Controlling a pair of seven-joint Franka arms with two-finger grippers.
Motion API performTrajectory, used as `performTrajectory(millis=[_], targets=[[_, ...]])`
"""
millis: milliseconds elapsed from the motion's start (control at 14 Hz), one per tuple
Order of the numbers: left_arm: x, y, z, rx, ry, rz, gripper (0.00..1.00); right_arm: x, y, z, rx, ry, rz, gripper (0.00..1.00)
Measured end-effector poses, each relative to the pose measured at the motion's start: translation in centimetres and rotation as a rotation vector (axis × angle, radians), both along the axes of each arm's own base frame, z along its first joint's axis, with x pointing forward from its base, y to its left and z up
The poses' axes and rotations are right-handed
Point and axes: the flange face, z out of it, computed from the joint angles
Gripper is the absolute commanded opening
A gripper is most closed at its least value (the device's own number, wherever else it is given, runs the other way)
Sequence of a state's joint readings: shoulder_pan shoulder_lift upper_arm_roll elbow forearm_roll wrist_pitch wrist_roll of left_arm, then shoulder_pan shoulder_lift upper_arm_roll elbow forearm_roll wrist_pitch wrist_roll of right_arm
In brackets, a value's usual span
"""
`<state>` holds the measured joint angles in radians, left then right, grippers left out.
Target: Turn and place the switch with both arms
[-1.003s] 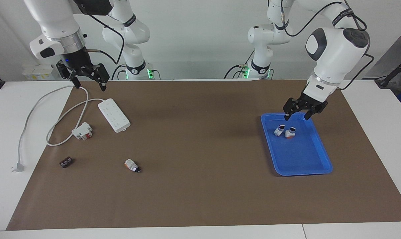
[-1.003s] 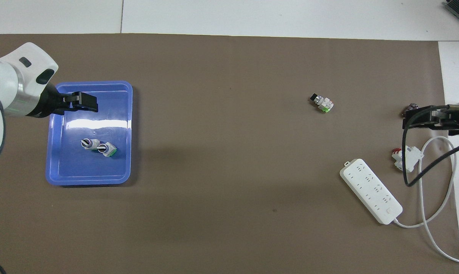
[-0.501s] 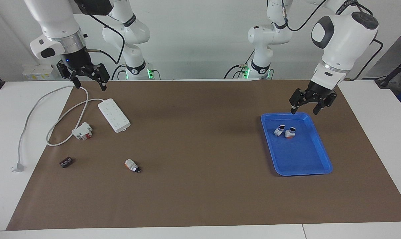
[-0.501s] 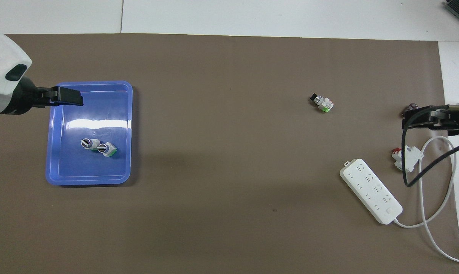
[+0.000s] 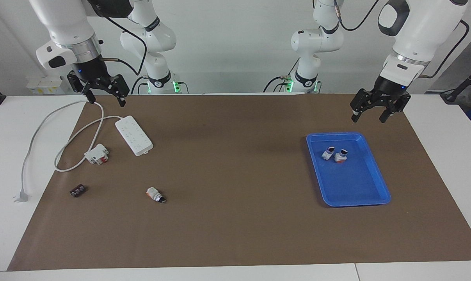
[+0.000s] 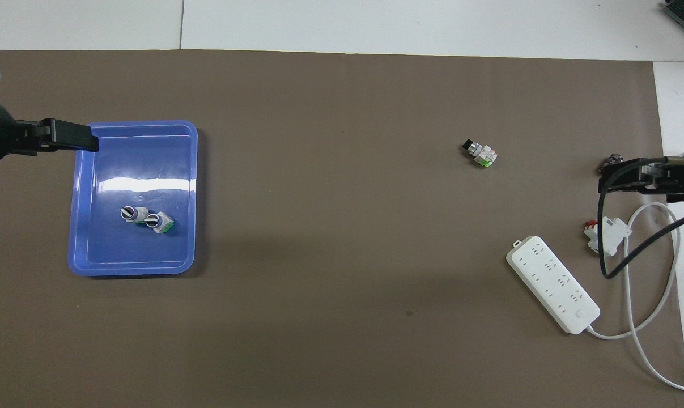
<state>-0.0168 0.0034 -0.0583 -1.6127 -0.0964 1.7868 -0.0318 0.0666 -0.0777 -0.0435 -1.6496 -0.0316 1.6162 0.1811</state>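
Tray (image 5: 375,183) under left claw (image 5: 369,116): glossy blue plastic, bright glare streak. Mat (image 5: 235,218) under both claws: matt brown, paper-like. Power strip (image 5: 134,135) near right claw (image 5: 105,100): smooth white plastic. Wrists: bare metal rings.

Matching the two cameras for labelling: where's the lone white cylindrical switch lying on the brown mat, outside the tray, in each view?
Facing view: the lone white cylindrical switch lies low in the picture toward its left edge, on the brown mat.
Overhead view: the same switch sits in the upper part toward the right edge.
Shared landmark: the white power strip, nearer the robots than the switch in both.
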Motion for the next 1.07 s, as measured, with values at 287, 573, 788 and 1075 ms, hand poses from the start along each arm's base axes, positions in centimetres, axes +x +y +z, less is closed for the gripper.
performTrajectory(millis=[287, 573, 788, 1075], targets=[[-0.6, 0.2, 1.0, 0.026, 0.025, -0.091, 1.0, 0.0, 0.0, 0.0, 0.0, 0.0, 0.0, 1.0], [-1.2, 2.6, 1.2, 0.123, 0.08, -0.199, 1.0, 0.0, -0.1, 0.0, 0.0, 0.001, -0.001, 1.0], [-2.2, 2.1, 1.5, 0.124, 0.124, -0.225, 1.0, 0.0, -0.1, 0.0, 0.0, 0.001, -0.001, 1.0], [-4.3, 1.2, 3.0, 0.125, 0.159, -0.246, 1.0, 0.0, -0.1, 0.0, 0.0, 0.001, -0.002, 1.0]])
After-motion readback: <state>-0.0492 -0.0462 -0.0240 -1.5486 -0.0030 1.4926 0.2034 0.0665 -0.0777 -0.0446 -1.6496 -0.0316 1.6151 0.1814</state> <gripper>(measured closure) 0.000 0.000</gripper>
